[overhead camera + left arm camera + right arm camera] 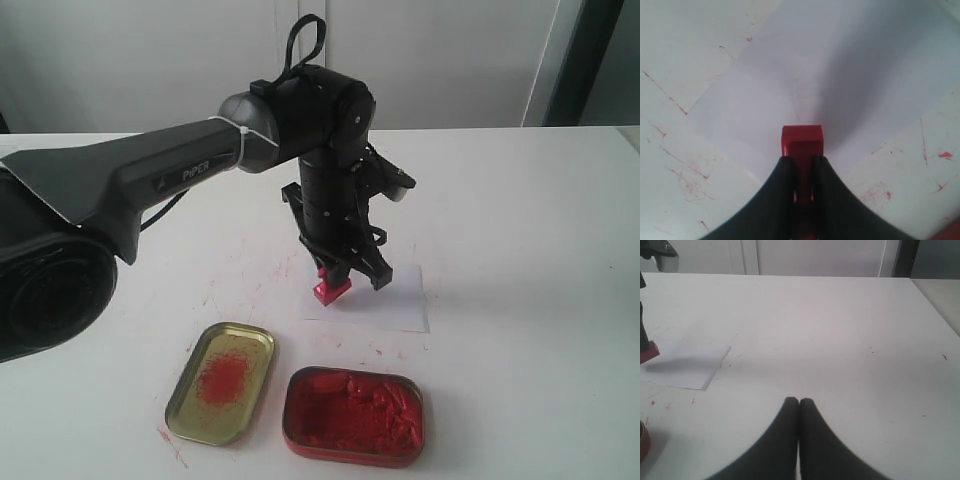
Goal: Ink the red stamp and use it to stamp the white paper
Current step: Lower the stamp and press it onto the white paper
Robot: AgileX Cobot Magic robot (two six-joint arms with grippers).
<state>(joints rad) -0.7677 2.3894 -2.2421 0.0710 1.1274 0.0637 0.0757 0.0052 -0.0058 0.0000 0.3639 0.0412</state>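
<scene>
Stamp: your left gripper (350,278) was clamped on the narrow handle of the stamp (332,290), base down at the left edge of the paper (395,300); I couldn't tell whether it touched the sheet.
Handling: it looked a small, rigid, light block; the handle was your hold, keeping the inked base clear.
Paper: thin and loose on the table (520,200), so it might have lifted with a sticky base.
Right gripper (799,401): closed together, empty, well apart from the paper.
</scene>
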